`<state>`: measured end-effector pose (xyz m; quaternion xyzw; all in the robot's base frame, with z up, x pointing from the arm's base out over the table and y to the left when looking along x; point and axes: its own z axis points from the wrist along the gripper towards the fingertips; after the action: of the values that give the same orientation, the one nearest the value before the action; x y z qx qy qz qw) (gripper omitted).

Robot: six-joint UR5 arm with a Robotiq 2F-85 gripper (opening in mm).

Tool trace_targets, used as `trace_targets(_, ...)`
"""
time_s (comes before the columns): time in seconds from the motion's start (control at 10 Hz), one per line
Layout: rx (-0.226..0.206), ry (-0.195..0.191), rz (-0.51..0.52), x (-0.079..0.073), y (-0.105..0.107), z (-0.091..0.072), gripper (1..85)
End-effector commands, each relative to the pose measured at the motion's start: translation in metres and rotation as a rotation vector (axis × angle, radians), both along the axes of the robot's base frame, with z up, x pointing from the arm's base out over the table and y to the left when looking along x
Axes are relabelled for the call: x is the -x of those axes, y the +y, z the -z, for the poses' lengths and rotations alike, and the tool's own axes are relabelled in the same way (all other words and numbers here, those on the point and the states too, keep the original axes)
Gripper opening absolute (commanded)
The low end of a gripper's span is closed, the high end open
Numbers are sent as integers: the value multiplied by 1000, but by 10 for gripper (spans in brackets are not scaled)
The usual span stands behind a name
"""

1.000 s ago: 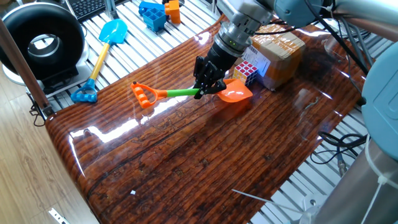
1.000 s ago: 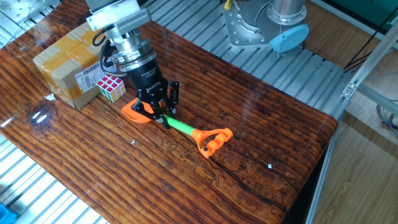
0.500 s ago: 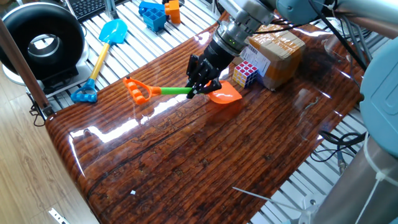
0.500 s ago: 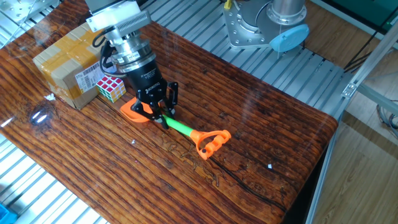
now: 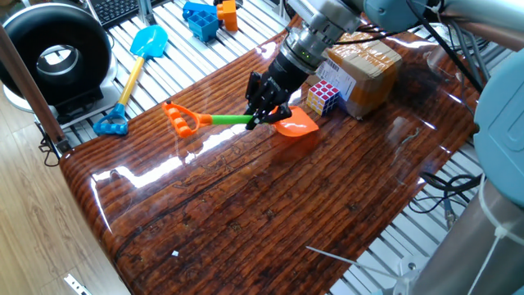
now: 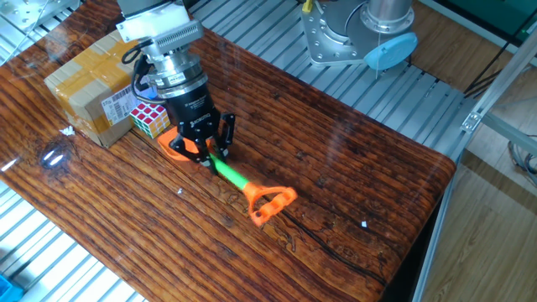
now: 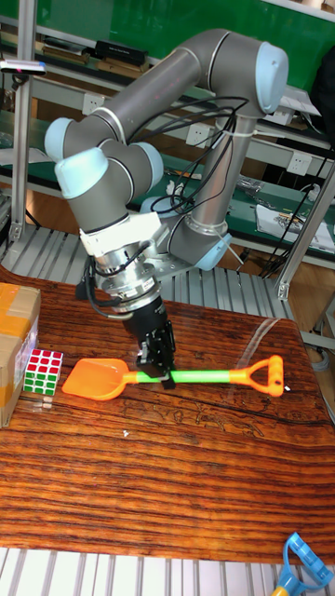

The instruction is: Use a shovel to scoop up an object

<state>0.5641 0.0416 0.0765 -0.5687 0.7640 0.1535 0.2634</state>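
My gripper [image 5: 260, 117] [image 6: 210, 151] [image 7: 158, 368] is shut on the green shaft of the shovel [image 5: 225, 120] [image 6: 228, 172] [image 7: 200, 377], just behind its orange blade. The shovel lies nearly level, low over the wooden table [image 5: 246, 213]. Its blade tip points at the Rubik's cube [image 5: 322, 96] [image 6: 149, 117] [image 7: 42, 371] and sits just short of it. The cube rests on the table against the cardboard box. The orange D-handle points away from the cube.
A brown cardboard box [image 5: 368, 70] [image 6: 88, 84] [image 7: 14, 345] stands right behind the cube. A blue shovel with a yellow shaft [image 5: 139, 57] lies off the table on the metal slats, beside blue and orange blocks [image 5: 205, 16] and a black round device [image 5: 53, 53].
The gripper has turned with the shovel in it. The handle has swung sideways and the blade has moved slightly by the cube. The cube and box have not moved.
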Motion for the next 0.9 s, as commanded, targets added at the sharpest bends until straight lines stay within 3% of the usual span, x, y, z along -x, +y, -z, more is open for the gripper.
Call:
trace_targets(0.0,5,-13,69,-12,-7,-2,10)
trace_targets(0.6,-80,-35,51,-15,12,-16,10)
trace_targets(0.8,-134,-52,40,-17,22,-25,10)
